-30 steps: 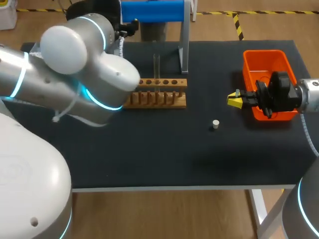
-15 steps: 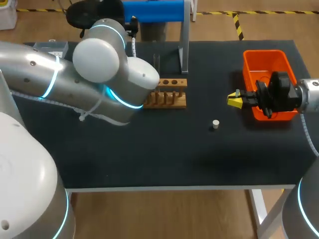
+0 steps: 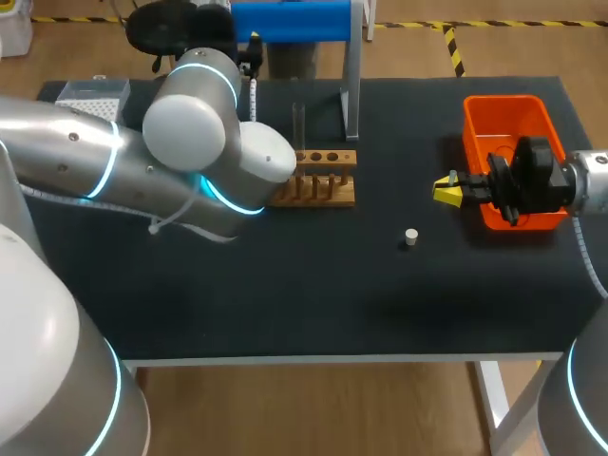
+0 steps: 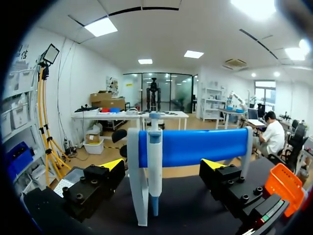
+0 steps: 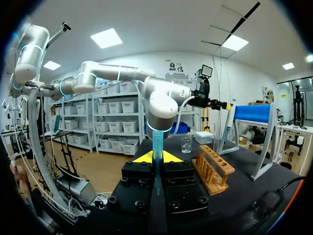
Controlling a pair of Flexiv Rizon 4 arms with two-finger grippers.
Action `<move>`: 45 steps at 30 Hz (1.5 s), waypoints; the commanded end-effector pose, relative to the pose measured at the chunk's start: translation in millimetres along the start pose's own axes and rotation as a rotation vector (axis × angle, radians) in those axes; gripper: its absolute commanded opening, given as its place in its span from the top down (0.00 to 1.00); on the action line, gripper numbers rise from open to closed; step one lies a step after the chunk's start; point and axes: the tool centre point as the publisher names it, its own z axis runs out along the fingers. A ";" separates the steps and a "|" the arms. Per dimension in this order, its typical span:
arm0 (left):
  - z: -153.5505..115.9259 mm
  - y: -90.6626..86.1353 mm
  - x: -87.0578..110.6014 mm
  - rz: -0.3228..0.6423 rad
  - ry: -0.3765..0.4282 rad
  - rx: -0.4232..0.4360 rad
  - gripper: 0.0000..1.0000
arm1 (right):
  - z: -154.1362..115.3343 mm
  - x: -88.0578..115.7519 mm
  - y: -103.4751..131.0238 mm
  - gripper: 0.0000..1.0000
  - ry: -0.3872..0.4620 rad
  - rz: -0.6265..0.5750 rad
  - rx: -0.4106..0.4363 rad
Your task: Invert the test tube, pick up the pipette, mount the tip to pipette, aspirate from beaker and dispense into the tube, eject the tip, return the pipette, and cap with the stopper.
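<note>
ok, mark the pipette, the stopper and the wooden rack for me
pipette (image 4: 154, 166), left wrist view, middle of its white barrel.
stopper (image 3: 410, 237), head view, its top face.
wooden rack (image 3: 349, 159), head view, right end of its top bar.

Pipetting kit as I see it on the table

The clear test tube (image 3: 298, 122) stands upright in the wooden rack (image 3: 323, 180). The white-and-blue pipette (image 4: 154, 166) hangs upright on its blue-barred stand (image 4: 195, 146). The small white stopper (image 3: 410, 237) lies alone between the rack and the orange bin (image 3: 503, 119). I see the glass beaker (image 5: 186, 145) beyond the rack, and the tip box (image 3: 92, 93) at the far left corner.
</note>
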 end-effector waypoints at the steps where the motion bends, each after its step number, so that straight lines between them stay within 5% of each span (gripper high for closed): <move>1: 8.1 5.2 -4.1 -0.003 0.013 0.038 0.04 | -0.1 1.0 0.1 1.00 -0.001 -0.001 0.002; 11: 19.4 5.4 -3.7 -0.002 0.018 0.039 0.22 | -0.1 1.0 0.1 1.00 -0.001 -0.001 0.002; 24: 31.7 3.3 -2.3 0.012 0.035 0.034 0.32 | -0.1 1.0 0.1 1.00 -0.001 -0.001 0.002; 45: 55.3 -1.6 -8.5 0.046 0.059 0.018 0.33 | -0.1 1.0 0.1 1.00 -0.001 -0.001 0.002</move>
